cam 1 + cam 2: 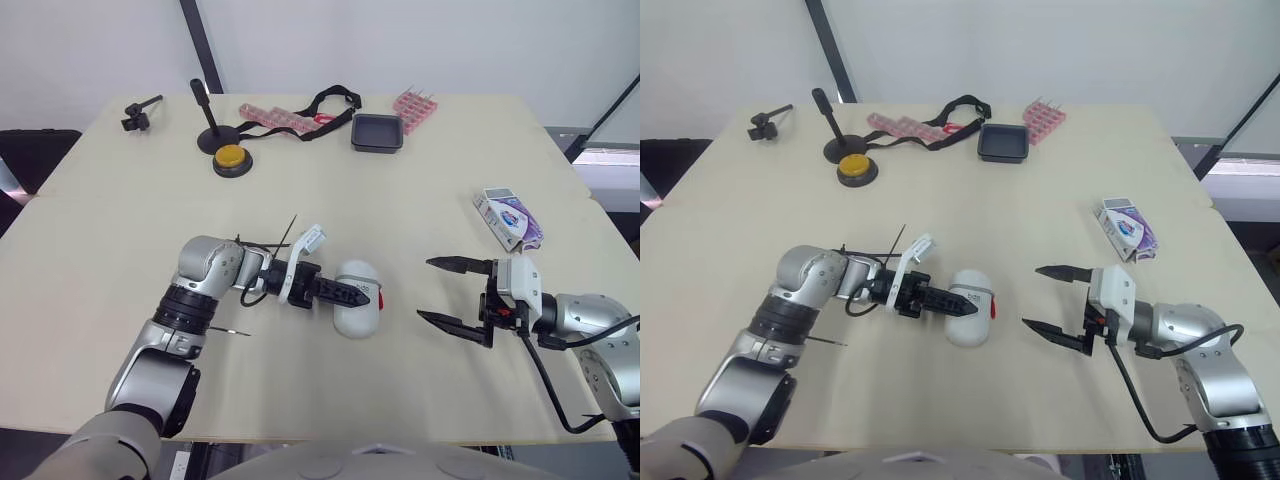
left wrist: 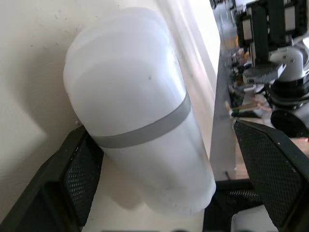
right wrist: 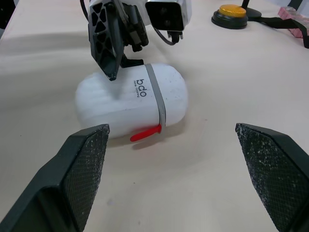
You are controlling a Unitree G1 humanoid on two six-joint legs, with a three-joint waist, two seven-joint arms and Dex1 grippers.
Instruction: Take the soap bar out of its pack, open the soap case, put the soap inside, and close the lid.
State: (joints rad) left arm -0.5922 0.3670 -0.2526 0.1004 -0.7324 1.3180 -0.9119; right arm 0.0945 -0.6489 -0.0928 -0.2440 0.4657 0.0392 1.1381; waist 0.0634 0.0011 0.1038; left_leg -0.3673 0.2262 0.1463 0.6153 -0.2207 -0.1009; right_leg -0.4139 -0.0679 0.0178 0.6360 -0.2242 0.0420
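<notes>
The white soap case lies shut on the table, a grey band round its middle and a red latch facing my right gripper. My left gripper is open and straddles the case. One finger rests against its side, while the other finger stands apart from it. My right gripper hangs open just above the table, a short way right of the case, with nothing between its fingers. The soap pack, a white and purple box, lies further back on the right, beyond the right gripper.
At the back of the table stand a yellow button, a black stand, a black tray, pink strips, a black strap and a small black clamp.
</notes>
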